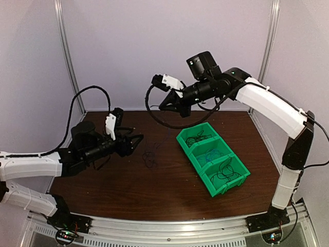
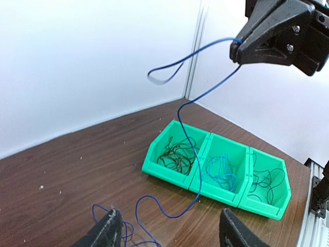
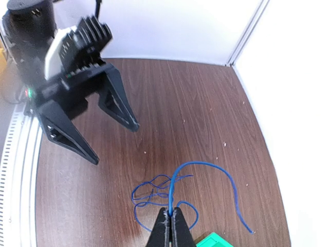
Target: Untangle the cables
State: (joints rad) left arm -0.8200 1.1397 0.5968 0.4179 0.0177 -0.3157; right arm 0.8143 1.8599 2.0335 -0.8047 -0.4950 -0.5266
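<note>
Blue cable [image 2: 179,114]: right gripper [image 3: 169,213] pinched it high above the tangle [image 3: 149,195]; left gripper [image 2: 170,227] stood spread. Slow, steady pull seemed best.

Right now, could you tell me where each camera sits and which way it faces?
Top external: high behind the robot, looking down on the table, green bin, left arm and right arm.
Left wrist: low over the table, facing the bin and the right jaws, shut on a blue cable; own open jaws at the bottom.
Right wrist: raised, looking down at the table and the open left jaws; own jaws pinch the cable at the bottom.
Shared: both wrist views show the cable and each other's jaws.
</note>
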